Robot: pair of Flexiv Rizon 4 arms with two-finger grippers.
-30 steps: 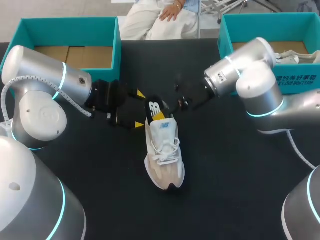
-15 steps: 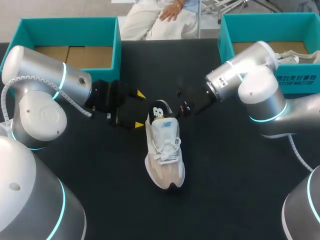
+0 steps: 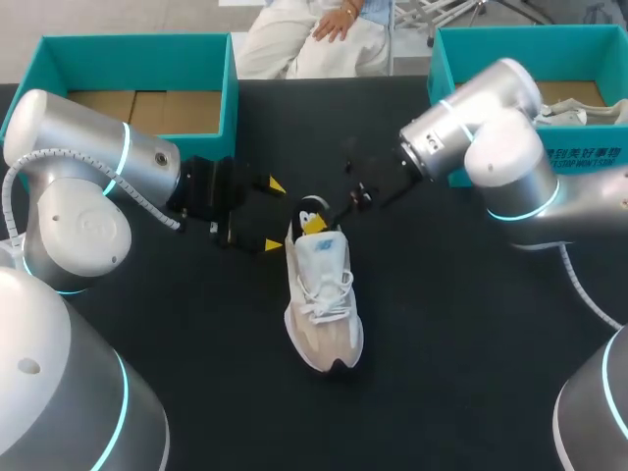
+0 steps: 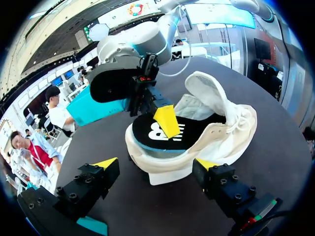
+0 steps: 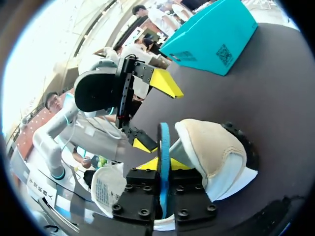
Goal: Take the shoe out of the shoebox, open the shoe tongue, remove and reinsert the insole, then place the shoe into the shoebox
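Over the last 1 second the black foam insole with a white logo has dropped. It stood tall and tilted out of the heel opening; now only its heel end shows above the collar of the beige and white lace-up sneaker. The right gripper has shifted only slightly, while the left gripper has not shifted. I judge that reinsertion is well under way: the insole's front part is already inside, but its heel end is not yet seated flat.

The right gripper's 2 yellow-tipped fingers pinch the insole from both faces; the right wrist view shows it edge-on between them. The left gripper's fingers are spread wide, both to the left of the sneaker's heel, and I cannot tell whether either touches it.

The sneaker rests sole down on the black tabletop, toe toward the robot. It lies between the left teal cardboard shoebox and the right teal cardboard shoebox, outside both.

As for writing, there is the insole's white logo, a small mark on the sneaker's tongue, dark lettering on the right box's side wall, and a square code label on a teal box in the right wrist view. I leave all of it unread.
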